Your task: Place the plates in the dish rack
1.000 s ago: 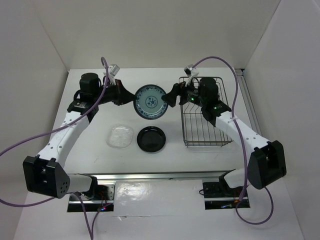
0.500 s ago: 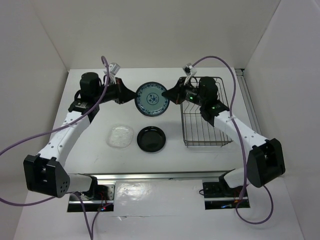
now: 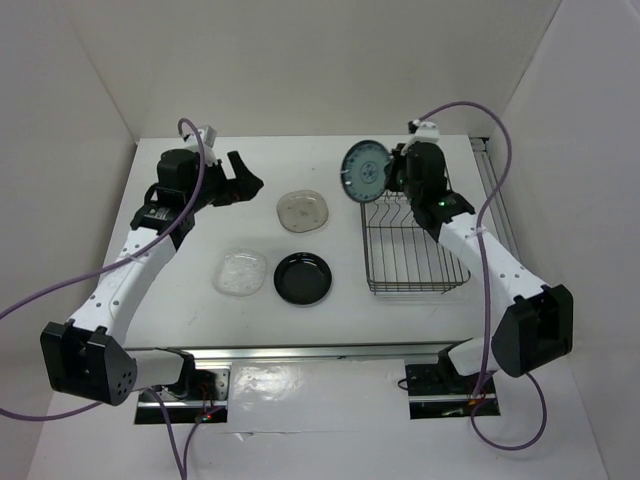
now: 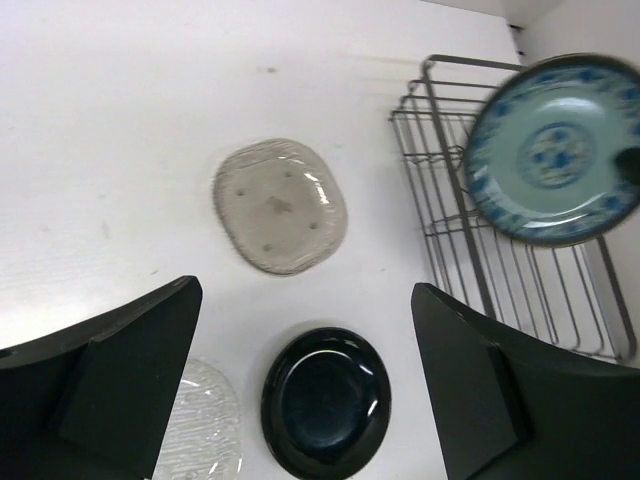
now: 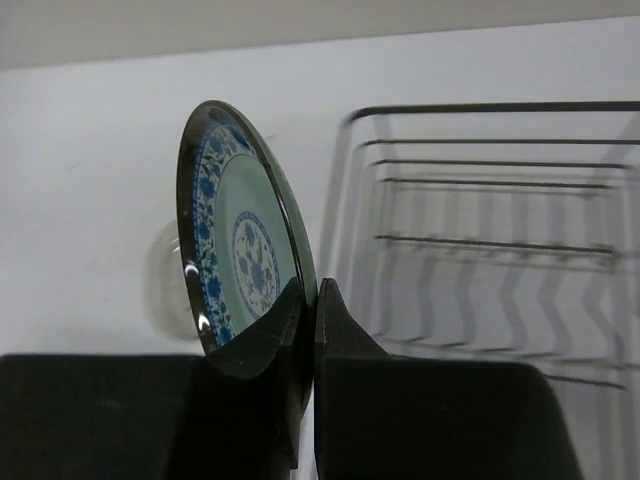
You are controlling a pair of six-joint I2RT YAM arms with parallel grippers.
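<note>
1. The teal-patterned plate (image 5: 245,240) is held on edge in the air, over the far left corner of the dish rack (image 3: 418,255). It has not yet been set inside.
2. The right gripper (image 5: 308,305) is clenched on a narrow strip of that plate's right rim.
3. The left gripper (image 3: 246,176) is seen released, its jaws spread wide with nothing between them. It hangs above the table (image 3: 200,310), to the left of the translucent beige plate (image 3: 304,210).
4. The beige plate, the glossy black plate (image 3: 303,277) and the clear glass plate (image 3: 240,272) lie flat on the table, left of the rack. The black and clear ones are just beside each other.
5. Because so little rim is pinched, the plate could pivot or slip in the fingers if it were swung quickly.
6. If it were lowered off line, the rack's top wire could be struck, or the plate could land across the divider prongs rather than between them and topple flat.
7. A release made too high could let the plate drop and chip.
</note>
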